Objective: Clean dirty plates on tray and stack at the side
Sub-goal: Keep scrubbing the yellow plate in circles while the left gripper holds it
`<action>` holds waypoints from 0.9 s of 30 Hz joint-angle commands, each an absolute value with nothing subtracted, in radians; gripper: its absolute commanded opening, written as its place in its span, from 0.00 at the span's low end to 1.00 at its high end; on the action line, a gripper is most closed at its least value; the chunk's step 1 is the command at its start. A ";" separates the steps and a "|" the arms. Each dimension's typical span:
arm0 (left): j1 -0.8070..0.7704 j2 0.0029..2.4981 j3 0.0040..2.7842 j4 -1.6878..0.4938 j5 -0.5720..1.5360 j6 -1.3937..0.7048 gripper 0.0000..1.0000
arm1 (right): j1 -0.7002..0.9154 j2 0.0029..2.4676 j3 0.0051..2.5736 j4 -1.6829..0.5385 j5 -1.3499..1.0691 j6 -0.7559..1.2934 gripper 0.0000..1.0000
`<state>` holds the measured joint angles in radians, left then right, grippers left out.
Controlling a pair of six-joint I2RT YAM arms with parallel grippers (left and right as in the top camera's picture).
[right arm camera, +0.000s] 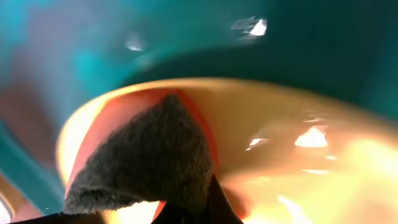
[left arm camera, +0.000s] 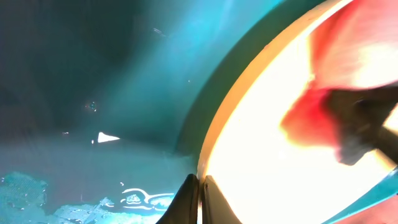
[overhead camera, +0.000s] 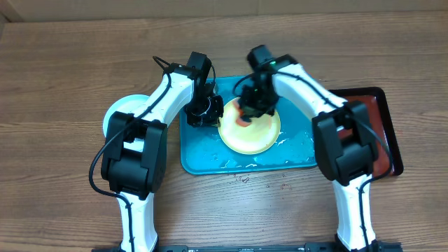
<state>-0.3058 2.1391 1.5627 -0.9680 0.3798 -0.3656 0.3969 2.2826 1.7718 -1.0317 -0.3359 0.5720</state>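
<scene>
Overhead: on the wooden desk (overhead camera: 56,84) the teal tray (overhead camera: 199,157) lies in the middle, with wet patches and foam along its near edge. A yellow plate (overhead camera: 252,140) rests in the tray, toward its centre. The left gripper (overhead camera: 205,112) sits at the plate's left rim, and the right gripper (overhead camera: 255,105) is down over the far part of the plate with an orange sponge (overhead camera: 243,117) beneath it. A light cyan plate (overhead camera: 114,112) lies on the desk to the left of the tray, partly hidden by the left arm. A dark red-brown tray (overhead camera: 388,119) lies to the right, touching or just beside the teal one.

Left wrist: the two fingertips show at the bottom edge, pressed almost together. The plate's yellow-green rim curves down straight into them, so the left gripper looks clamped on that rim. The plate's pale face fills the right half, overexposed. On it sits a blurred red-orange mass with a dark shape behind it; I cannot tell sponge from sauce there. Teal tray floor fills the left, with foam and droplets at the lower left.

Right wrist: the sponge's dark grey scouring face and orange body fill the lower left, pinched between the right gripper's dark fingers at the bottom edge. It lies against the wet, glossy plate, with the tray's teal behind.
</scene>
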 commanded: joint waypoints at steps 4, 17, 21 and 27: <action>-0.307 2.147 1.571 -0.965 0.385 -0.359 0.04 | 0.261 2.289 1.770 -1.228 -0.318 0.453 0.04; -0.307 2.147 1.571 -0.943 0.386 -0.359 0.04 | 0.326 2.280 1.768 -1.324 -0.333 0.342 0.04; -0.308 2.147 1.571 -0.926 0.386 -0.358 0.19 | 0.341 2.267 1.770 -1.270 -0.404 0.342 0.04; -0.331 2.149 1.571 -0.903 0.385 -0.288 0.30 | 0.283 2.208 1.770 -1.261 -0.414 0.318 0.04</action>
